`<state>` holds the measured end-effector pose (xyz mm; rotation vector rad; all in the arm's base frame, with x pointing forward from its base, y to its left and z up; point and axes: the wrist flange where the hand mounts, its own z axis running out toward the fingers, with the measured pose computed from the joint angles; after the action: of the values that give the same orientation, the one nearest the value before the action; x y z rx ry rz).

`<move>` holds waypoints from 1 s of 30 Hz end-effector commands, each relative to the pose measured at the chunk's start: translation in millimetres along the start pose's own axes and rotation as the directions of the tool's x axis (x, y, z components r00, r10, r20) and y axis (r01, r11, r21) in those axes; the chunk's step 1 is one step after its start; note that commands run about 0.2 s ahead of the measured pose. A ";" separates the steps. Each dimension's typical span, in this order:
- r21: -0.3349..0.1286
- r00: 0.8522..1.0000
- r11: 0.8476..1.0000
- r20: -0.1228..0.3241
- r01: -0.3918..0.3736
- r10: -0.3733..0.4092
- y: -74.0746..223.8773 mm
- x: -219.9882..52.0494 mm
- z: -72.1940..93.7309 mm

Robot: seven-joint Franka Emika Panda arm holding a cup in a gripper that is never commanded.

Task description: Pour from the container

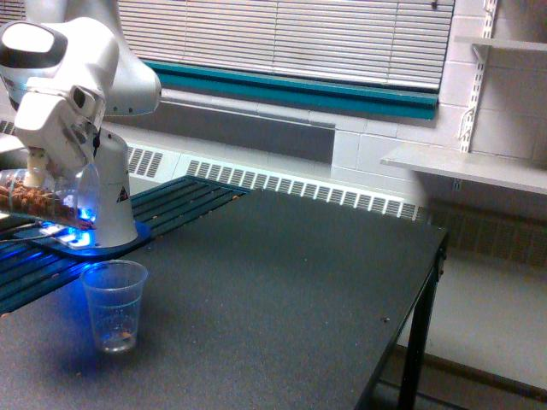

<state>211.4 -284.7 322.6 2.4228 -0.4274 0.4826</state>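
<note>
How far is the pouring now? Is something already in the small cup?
Done: the claw holds the container, tipped on its side above the table. A few brown bits lie at the bottom of the small cup. In hand: the pour, though no stream shows. Left: most brown pieces are in the container.

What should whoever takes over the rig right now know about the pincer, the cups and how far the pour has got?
Pincer: shut on the container, held tilted above the table at the exterior view's left edge.
Container: brown granules visible inside.
Small cup: upright on the table, below the container and toward the view's right; a few brown bits at its bottom.
Done: at most a little has gone in.
Left: most of the pour; the mouth probably needs lining up over the small cup first.
</note>
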 end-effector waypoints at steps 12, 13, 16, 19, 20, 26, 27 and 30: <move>-0.034 0.994 0.994 -0.019 0.103 -0.104 -1.9 9.7 0.6; -0.036 0.994 0.994 -0.019 0.105 -0.106 -1.5 9.3 0.6; -0.040 0.994 0.993 -0.017 0.110 -0.110 -0.5 8.2 0.6; -0.041 0.993 0.993 -0.017 0.115 -0.116 -0.5 7.6 0.1; -0.040 0.993 0.992 -0.019 0.116 -0.117 -0.6 7.6 -0.2; -0.038 0.991 0.991 -0.025 0.128 -0.129 -1.5 8.1 -2.2; -0.038 0.991 0.991 -0.026 0.130 -0.131 -1.6 8.3 -2.6; -0.039 0.990 0.990 -0.028 0.134 -0.135 -2.1 7.3 -3.3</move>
<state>217.8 -283.4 323.6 2.3984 -0.2984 0.4498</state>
